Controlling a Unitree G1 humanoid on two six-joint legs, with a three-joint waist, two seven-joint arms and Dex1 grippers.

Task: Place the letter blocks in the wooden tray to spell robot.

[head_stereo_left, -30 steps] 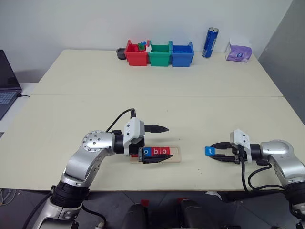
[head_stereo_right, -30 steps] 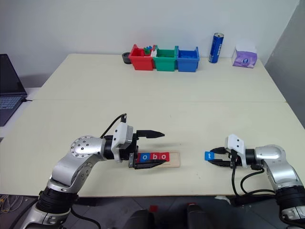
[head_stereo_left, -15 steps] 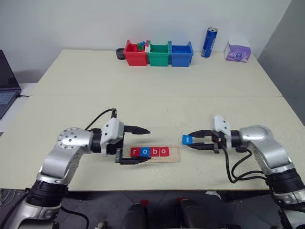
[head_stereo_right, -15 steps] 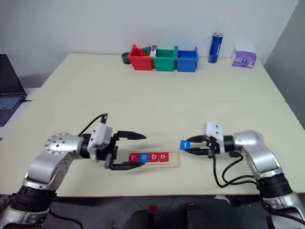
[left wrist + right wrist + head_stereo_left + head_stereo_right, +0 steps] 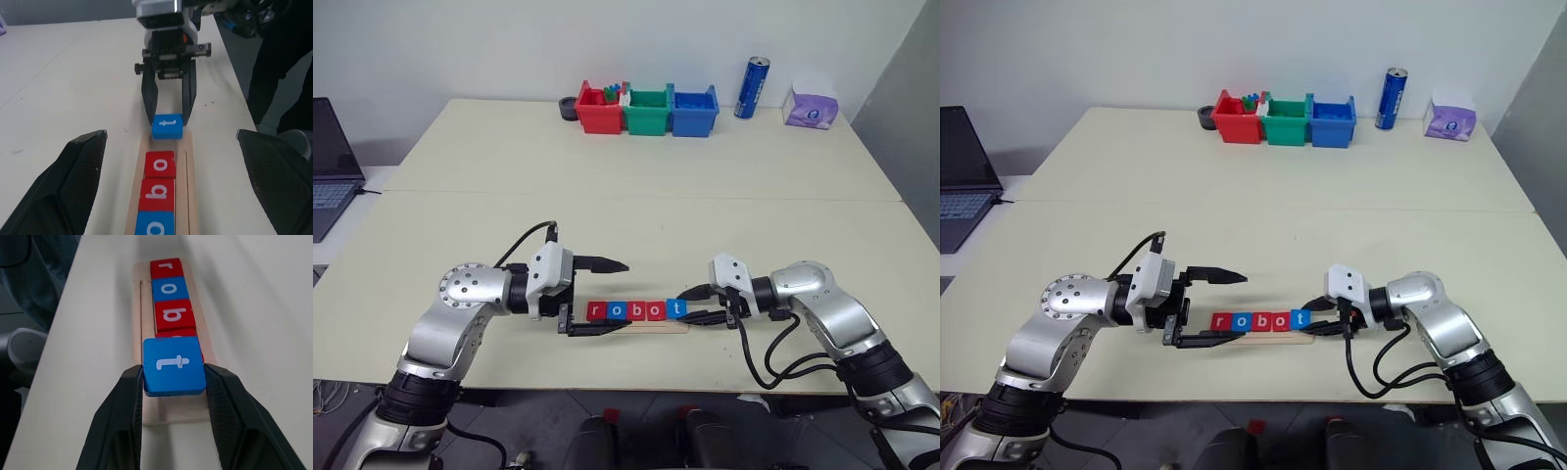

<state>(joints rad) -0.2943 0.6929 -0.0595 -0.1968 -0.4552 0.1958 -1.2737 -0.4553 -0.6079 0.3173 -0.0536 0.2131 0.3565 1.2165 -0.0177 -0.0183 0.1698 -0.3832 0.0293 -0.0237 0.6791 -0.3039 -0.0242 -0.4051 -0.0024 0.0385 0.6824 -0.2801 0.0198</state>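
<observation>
Five letter blocks are at the wooden tray (image 5: pixel 677 324) near the table's front edge: a red r (image 5: pixel 597 310), blue o (image 5: pixel 618 310), red b (image 5: pixel 637 310) and red o (image 5: pixel 657 310) lie in a row in its groove. At the tray's left end the left gripper (image 5: pixel 601 298) stands wide open and empty, one finger on each side of the tray. At the tray's right end the right gripper (image 5: pixel 693 304) is clamped on the blue t (image 5: pixel 676 308), holding it over the last spot, just beside the red o.
</observation>
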